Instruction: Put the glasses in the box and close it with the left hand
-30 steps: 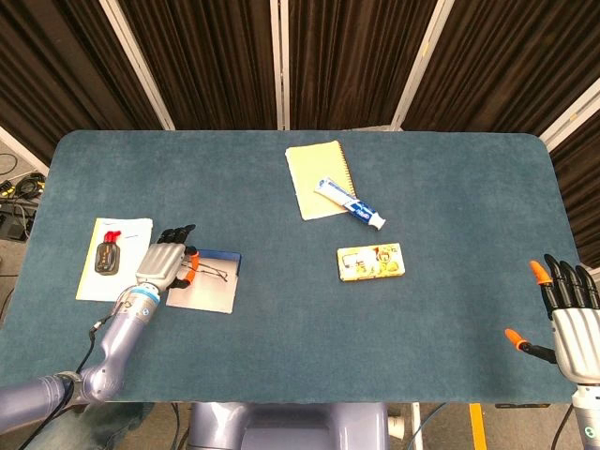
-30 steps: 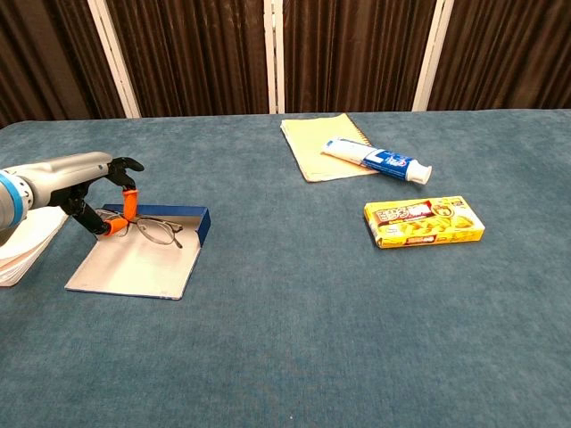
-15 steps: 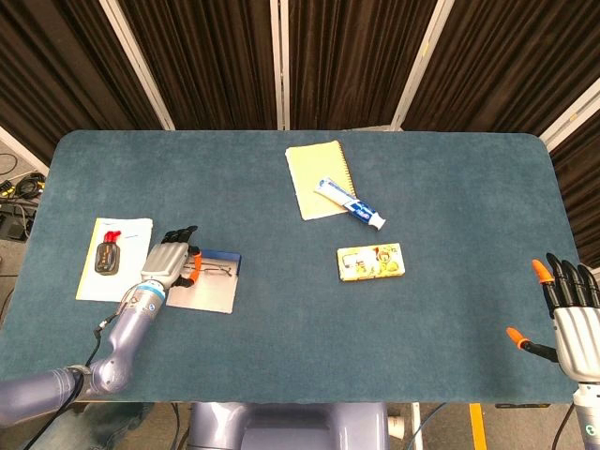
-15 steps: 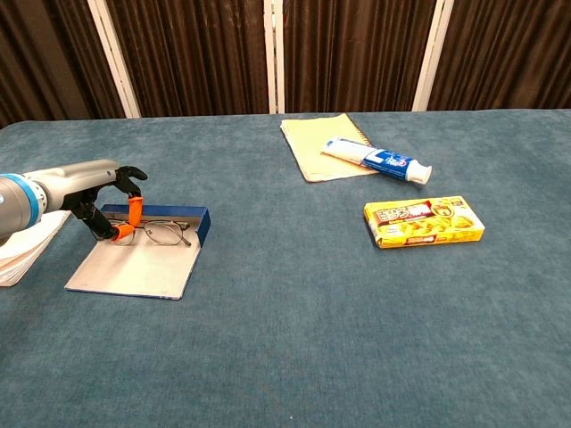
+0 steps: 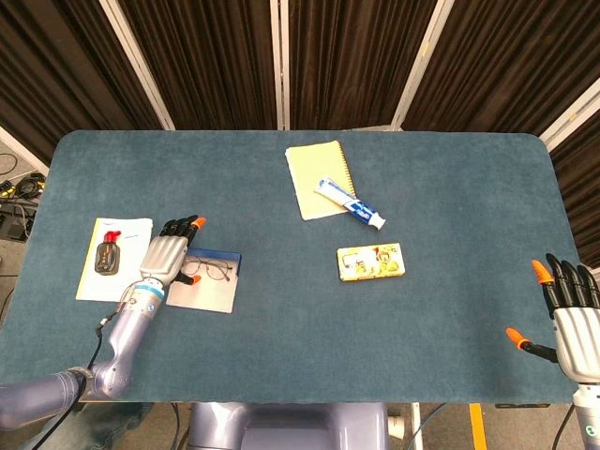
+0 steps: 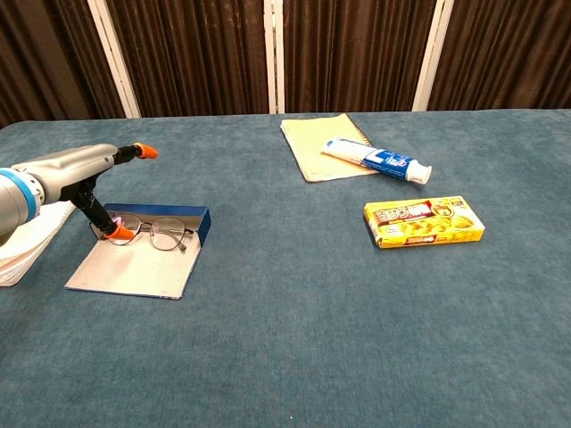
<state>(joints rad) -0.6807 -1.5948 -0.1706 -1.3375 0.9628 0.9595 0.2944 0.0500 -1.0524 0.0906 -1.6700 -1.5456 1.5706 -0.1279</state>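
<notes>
The glasses (image 5: 208,271) (image 6: 161,234) lie flat inside the open blue box (image 5: 225,257) (image 6: 203,223), whose pale lid (image 6: 134,272) lies spread on the table toward me. My left hand (image 5: 167,255) (image 6: 85,174) hovers over the box's left end with fingers stretched out. Its orange thumb tip sits down beside the left end of the glasses, and the hand holds nothing. My right hand (image 5: 567,305) stays at the table's near right corner with fingers spread and empty; the chest view does not show it.
A white sheet (image 5: 94,281) (image 6: 18,245) with a small black item (image 5: 109,256) lies left of the box. A yellow notepad (image 5: 314,173) (image 6: 308,143), a toothpaste tube (image 5: 352,204) (image 6: 375,160) and a yellow carton (image 5: 371,262) (image 6: 424,221) lie further right.
My left hand's fingers have uncurled and lifted off the glasses, which still rest in the box in about the same place. The right hand has not moved.
</notes>
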